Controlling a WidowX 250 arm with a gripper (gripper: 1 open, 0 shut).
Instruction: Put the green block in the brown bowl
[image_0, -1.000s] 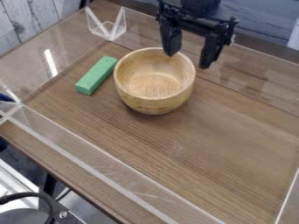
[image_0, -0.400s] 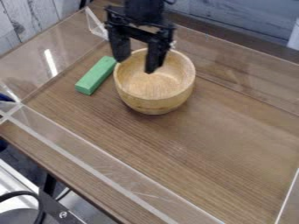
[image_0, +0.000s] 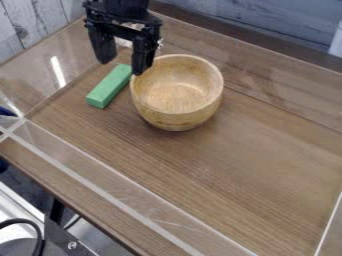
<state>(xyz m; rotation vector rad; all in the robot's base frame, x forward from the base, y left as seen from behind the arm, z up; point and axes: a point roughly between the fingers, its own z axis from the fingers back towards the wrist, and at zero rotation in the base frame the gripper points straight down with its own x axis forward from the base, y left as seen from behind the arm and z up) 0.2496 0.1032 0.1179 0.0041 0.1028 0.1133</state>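
End effector (image_0: 122, 55): black, with two dark fingers (image_0: 100, 48) that point down. It hangs at the far left part of the scene, above the far end of the green block and just left of the far-left rim of the brown bowl.
End effector opening: released, the fingers stand wide apart, and nothing is between them. It holds nothing. Whether a fingertip touches the block or the bowl rim, I cannot tell from this view.
Green block (image_0: 110, 86): a bright green bar that lies flat on the counter, just to the left of the bowl. Its long side runs from near-left to far-right. It is outside the bowl; whether its far end touches the bowl wall is not clear.
Brown bowl (image_0: 177, 92): round, wooden, with thick walls and a paler inside. It stands upright on the counter, a little left of the middle and toward the far side. Its inside is empty.
Counter (image_0: 214, 175): brown wood grain surface, with a clear low wall along the near-left edge.
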